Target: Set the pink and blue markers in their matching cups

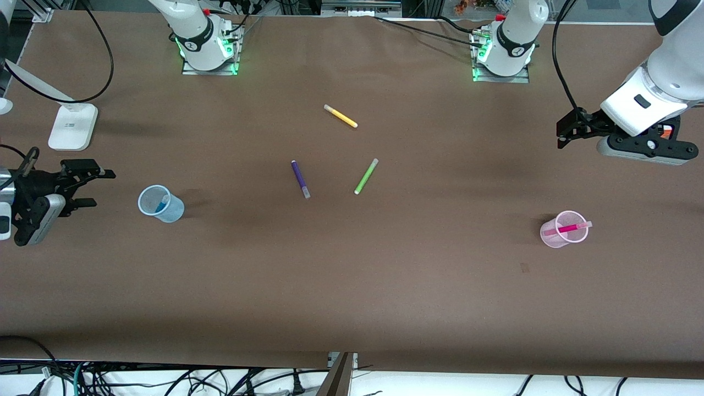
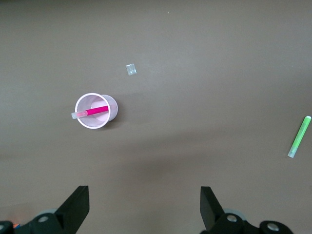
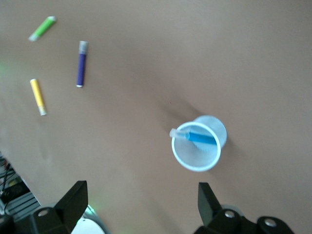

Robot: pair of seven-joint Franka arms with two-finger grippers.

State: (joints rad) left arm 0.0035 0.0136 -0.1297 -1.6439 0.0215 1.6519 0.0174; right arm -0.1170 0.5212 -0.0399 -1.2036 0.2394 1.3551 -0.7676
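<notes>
The pale blue cup [image 1: 175, 212] stands toward the right arm's end of the table with the blue marker [image 1: 162, 205] leaning inside it. The pale pink cup [image 1: 550, 237] stands toward the left arm's end with the pink marker [image 1: 569, 227] in it, its cap over the rim. My right gripper [image 1: 99, 188] is open and empty, beside the blue cup at the table's end. My left gripper [image 1: 562, 135] is open and empty, raised over the table's end. The left wrist view shows the pink cup [image 2: 113, 105] and marker [image 2: 97, 110]; the right wrist view shows the blue cup [image 3: 195, 166] and marker [image 3: 200, 137].
A yellow marker [image 1: 340, 116], a dark purple marker [image 1: 300, 178] and a lime green marker [image 1: 366, 176] lie mid-table. A white stand base [image 1: 72, 126] sits at the right arm's end. A small clear scrap [image 2: 130, 69] lies near the pink cup.
</notes>
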